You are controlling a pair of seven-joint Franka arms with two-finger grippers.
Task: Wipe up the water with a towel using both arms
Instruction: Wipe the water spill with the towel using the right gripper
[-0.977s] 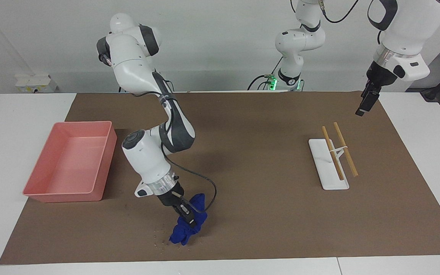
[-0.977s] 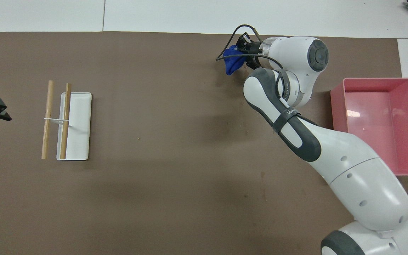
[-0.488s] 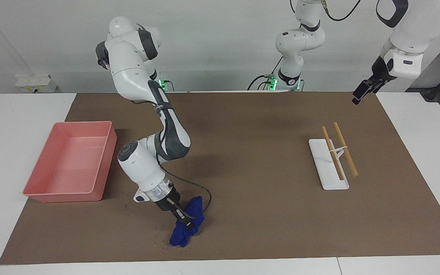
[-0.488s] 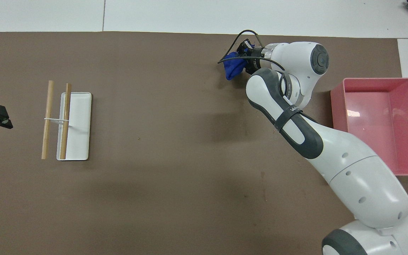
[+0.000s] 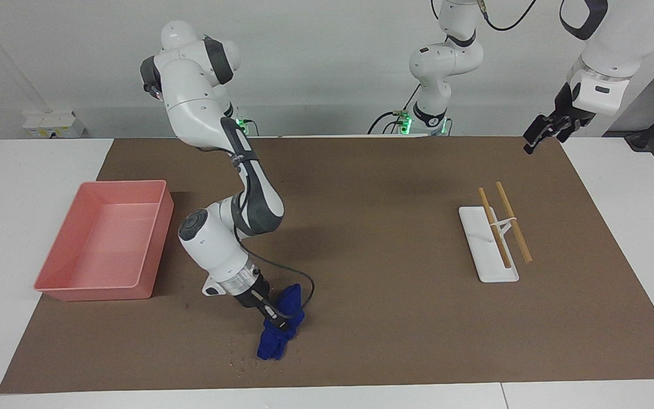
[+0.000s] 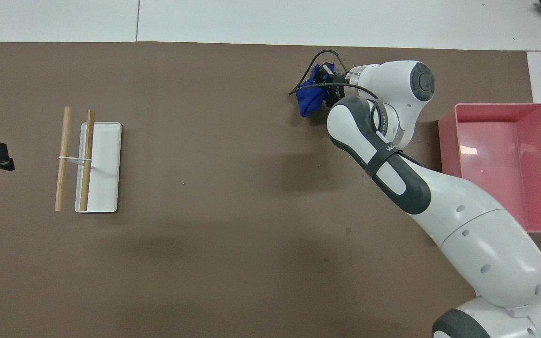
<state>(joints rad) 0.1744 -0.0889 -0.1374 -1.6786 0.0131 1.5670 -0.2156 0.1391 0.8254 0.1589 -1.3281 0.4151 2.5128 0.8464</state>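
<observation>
1. The towel [image 5: 279, 329] is a small soft blue cloth, judged light and limp: it bunches and hangs from wherever it is pinched, so a hold on its gathered upper fold leaves the loose lower end free to drag over the mat [image 5: 395, 187].
2. The right gripper [image 5: 277, 322] is clenched on the towel's upper part, fingers buried in the cloth. The towel's lower end droops below the gripper and appears to touch the mat.
3. Taking the pink tray [image 5: 54, 283] as landmark: the towel lies farther from the robots than the tray, off the tray's corner toward the left arm's end, near the mat's edge.
4. The water [image 5: 238, 357] shows only as small scattered droplets just beside the towel's lower end, on the tray's side of it. A wipe toward the tray would likely meet them.
5. The left gripper [image 5: 541, 135] waits in the air over the mat's corner, well apart from the tray; its fingers are parted.
</observation>
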